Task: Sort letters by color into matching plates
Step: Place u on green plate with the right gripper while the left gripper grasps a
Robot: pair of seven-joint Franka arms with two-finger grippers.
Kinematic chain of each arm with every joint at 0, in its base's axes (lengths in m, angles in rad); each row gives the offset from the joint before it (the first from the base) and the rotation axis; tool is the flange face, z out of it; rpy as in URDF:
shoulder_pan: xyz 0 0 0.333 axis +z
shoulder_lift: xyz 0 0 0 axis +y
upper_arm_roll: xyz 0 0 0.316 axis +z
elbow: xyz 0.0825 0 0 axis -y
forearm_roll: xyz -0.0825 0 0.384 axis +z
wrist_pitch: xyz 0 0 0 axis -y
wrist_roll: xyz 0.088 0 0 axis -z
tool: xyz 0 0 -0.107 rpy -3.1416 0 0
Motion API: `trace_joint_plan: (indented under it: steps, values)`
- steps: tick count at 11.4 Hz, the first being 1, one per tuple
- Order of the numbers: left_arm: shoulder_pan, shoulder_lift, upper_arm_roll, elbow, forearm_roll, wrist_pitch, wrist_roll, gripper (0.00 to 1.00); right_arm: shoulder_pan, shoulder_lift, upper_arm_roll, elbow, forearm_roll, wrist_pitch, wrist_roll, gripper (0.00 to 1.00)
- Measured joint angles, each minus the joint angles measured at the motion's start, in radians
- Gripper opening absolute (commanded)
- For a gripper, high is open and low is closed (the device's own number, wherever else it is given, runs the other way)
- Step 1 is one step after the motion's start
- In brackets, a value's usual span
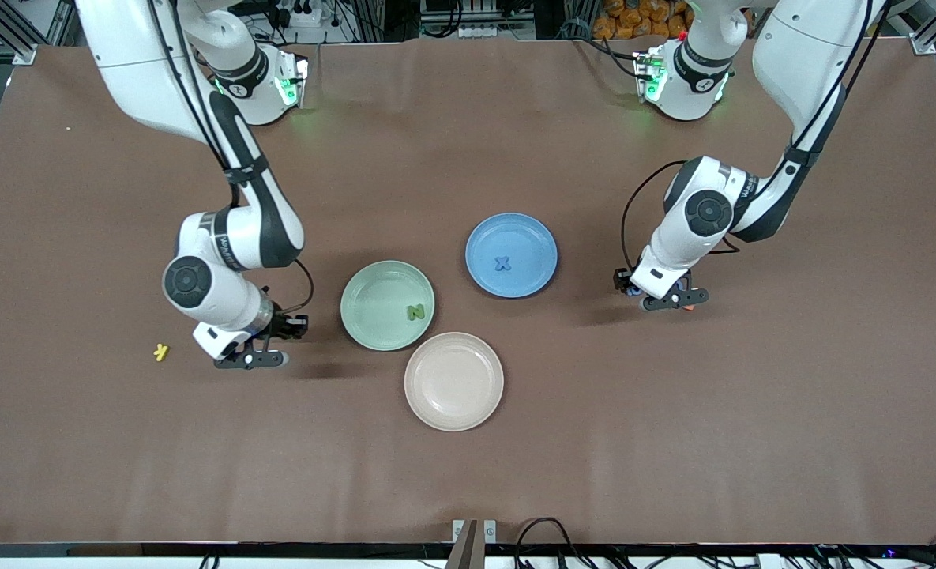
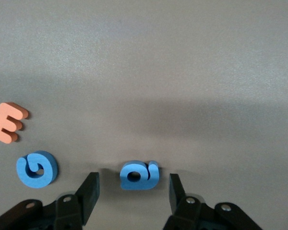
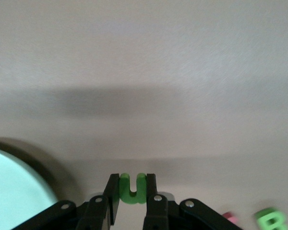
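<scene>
From the front, the green plate carries a green N and the blue plate a blue X; a cream plate lies nearer the camera, and a yellow letter sits toward the right arm's end. The right gripper hangs low beside the green plate.

In the left wrist view, the left gripper straddles a blue letter with fingers apart, seemingly not touching. Another blue letter and an orange E lie close by.

In the right wrist view, the fingers pinch a green U; a blurred green letter lies nearby.
</scene>
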Motion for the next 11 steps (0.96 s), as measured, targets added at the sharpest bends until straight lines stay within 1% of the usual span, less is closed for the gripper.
trace_joint_plan:
  steps: [2, 3, 5, 6, 8, 9, 10, 11]
  values:
    - [0.0, 0.003, 0.0, 0.0, 0.0, 0.001, 0.0, 0.63, 0.028, -0.001, 0.028, 0.009, 0.003, 0.0, 0.183, 0.22]
    - [-0.001, 0.006, 0.0, 0.001, 0.0, 0.002, 0.0, 0.6, 0.04, -0.001, 0.044, 0.012, 0.003, 0.0, 0.257, 0.22]
    - [-0.001, 0.014, 0.0, 0.002, 0.0, 0.004, 0.0, 0.59, 0.078, -0.001, 0.065, 0.018, 0.003, -0.013, 0.384, 0.23]
    - [-0.001, 0.016, 0.0, 0.003, 0.0, 0.006, 0.0, 0.55, 0.099, -0.001, 0.073, 0.019, 0.004, -0.015, 0.458, 0.23]
    - [-0.001, 0.022, 0.0, 0.006, 0.0, 0.01, 0.0, 0.3, 0.145, -0.001, 0.081, 0.02, 0.004, -0.016, 0.592, 0.24]
    - [-0.001, 0.026, 0.0, 0.009, 0.0, 0.015, 0.0, 0.17, 0.167, -0.001, 0.081, 0.02, 0.004, -0.017, 0.634, 0.26]
    - [-0.001, 0.027, 0.002, 0.011, 0.001, 0.015, 0.0, 0.01, 0.182, -0.001, 0.081, 0.02, 0.004, -0.018, 0.66, 0.69]
    - [0.0, 0.025, 0.002, 0.013, 0.003, 0.014, 0.0, 0.0, 0.189, -0.001, 0.082, 0.02, 0.004, -0.02, 0.669, 1.0]
